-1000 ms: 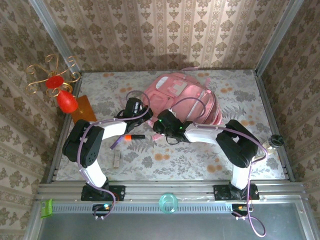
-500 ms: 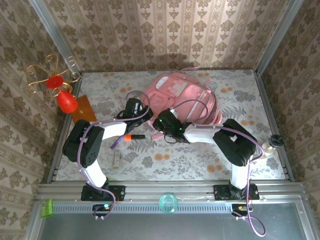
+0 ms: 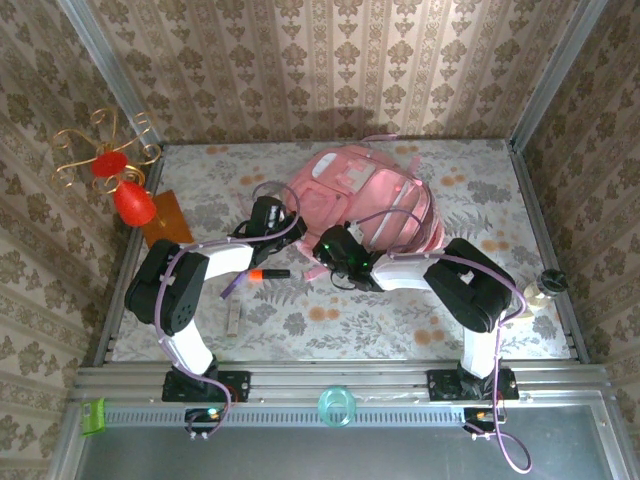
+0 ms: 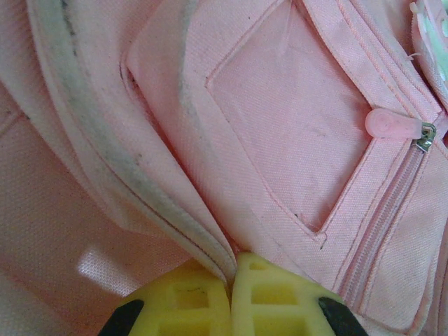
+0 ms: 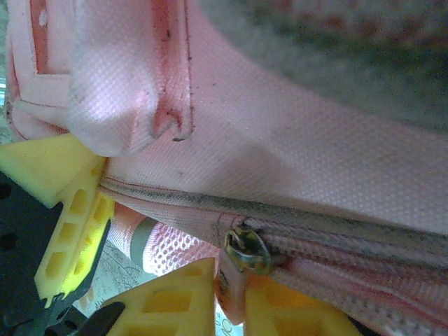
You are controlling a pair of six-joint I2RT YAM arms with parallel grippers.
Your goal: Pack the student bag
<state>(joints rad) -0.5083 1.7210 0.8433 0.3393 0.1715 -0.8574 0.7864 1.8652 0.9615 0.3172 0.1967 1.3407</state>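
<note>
Near rail: a teal cup [image 3: 338, 405] sits between the two arm bases. The front strip of the table [image 3: 340, 325] is open. A small grey stick [image 3: 233, 320] and an orange marker [image 3: 268, 272] lie left of centre, apart from each other. A bottle [image 3: 546, 284] stands at the right edge; a brown block [image 3: 166, 217] and a red ornament [image 3: 125, 195] crowd the left edge. The left gripper [image 4: 231, 269] is clamped tight on a fold of the student bag [image 3: 370, 190]. The right gripper [image 5: 231, 290] is narrow, nipping the zip pull [image 5: 245, 253]. The bag lies flat on the far half, centre-right, near the back wall — its contents cannot be told
</note>
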